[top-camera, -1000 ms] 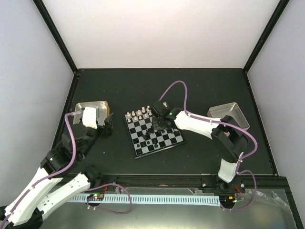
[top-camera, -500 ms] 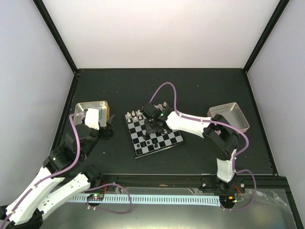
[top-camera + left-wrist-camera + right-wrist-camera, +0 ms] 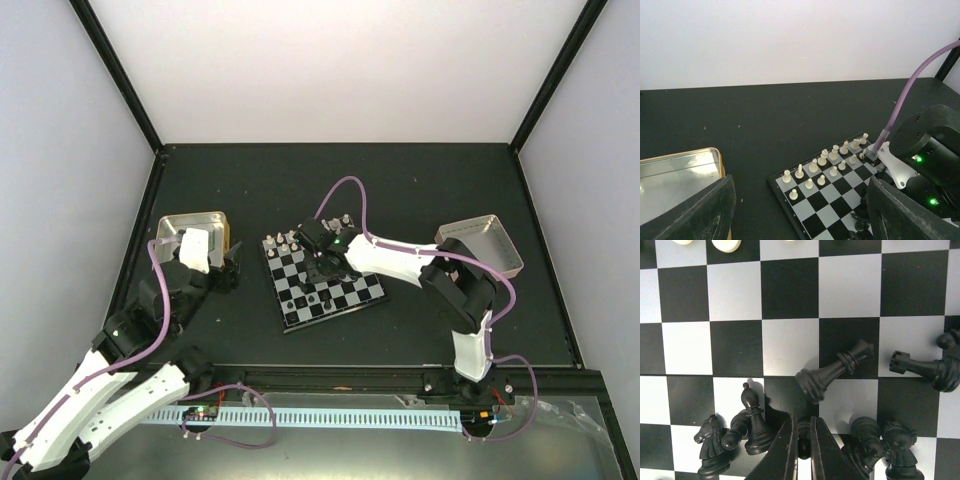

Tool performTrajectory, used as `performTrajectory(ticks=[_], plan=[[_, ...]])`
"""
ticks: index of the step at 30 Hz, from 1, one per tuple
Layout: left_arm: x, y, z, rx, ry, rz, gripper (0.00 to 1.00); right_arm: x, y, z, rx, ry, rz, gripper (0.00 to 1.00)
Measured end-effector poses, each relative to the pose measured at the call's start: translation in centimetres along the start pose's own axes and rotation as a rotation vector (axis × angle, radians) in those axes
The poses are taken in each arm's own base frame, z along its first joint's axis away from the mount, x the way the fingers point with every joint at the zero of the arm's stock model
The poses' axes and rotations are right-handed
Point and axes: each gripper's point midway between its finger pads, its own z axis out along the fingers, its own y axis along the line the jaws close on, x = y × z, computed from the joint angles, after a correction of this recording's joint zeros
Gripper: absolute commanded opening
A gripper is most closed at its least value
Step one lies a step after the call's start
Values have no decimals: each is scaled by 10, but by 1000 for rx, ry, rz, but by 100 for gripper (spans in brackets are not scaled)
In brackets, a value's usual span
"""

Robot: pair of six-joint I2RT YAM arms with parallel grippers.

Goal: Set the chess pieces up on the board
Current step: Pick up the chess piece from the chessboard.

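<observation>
The board (image 3: 356, 294) lies mid-table with white pieces (image 3: 290, 241) standing along its far rows. Several black pieces (image 3: 832, 372) lie tipped or stand bunched on its near half. My right gripper (image 3: 802, 434) is down on the board (image 3: 790, 290) and shut on a small black piece (image 3: 804, 442) pinched between its fingertips; from above it is over the board's middle (image 3: 325, 268). A black bishop (image 3: 754, 421) lies just left of it. My left gripper (image 3: 226, 262) is open and empty, left of the board (image 3: 840, 186), and the white pieces (image 3: 822, 160) are in its view.
A shallow metal tray (image 3: 190, 222) sits far left beside my left gripper, also in the left wrist view (image 3: 675, 175). Another metal tray (image 3: 480, 240) sits at the right. My right arm and its purple cable (image 3: 345, 195) reach over the board's right side.
My right gripper has moved slightly left among the black pieces. My left arm has shifted slightly toward the board.
</observation>
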Motion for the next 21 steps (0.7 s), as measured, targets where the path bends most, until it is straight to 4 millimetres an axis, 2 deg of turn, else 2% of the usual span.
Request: performTrajectory(ticks=[7,10,16,21], plan=[[0,0,0,0,1,0,73,-1,0,-4,-9,-16,4,1],[1,0,0,0,1,1,73,0,-2,-16,-26,-36,3,1],[1,0,0,-1,1,0,73,-11,0,-44,-59,-106,9,1],[0,0,0,-1,1,0,73,2,-14,-49,-35,-108,23,2]])
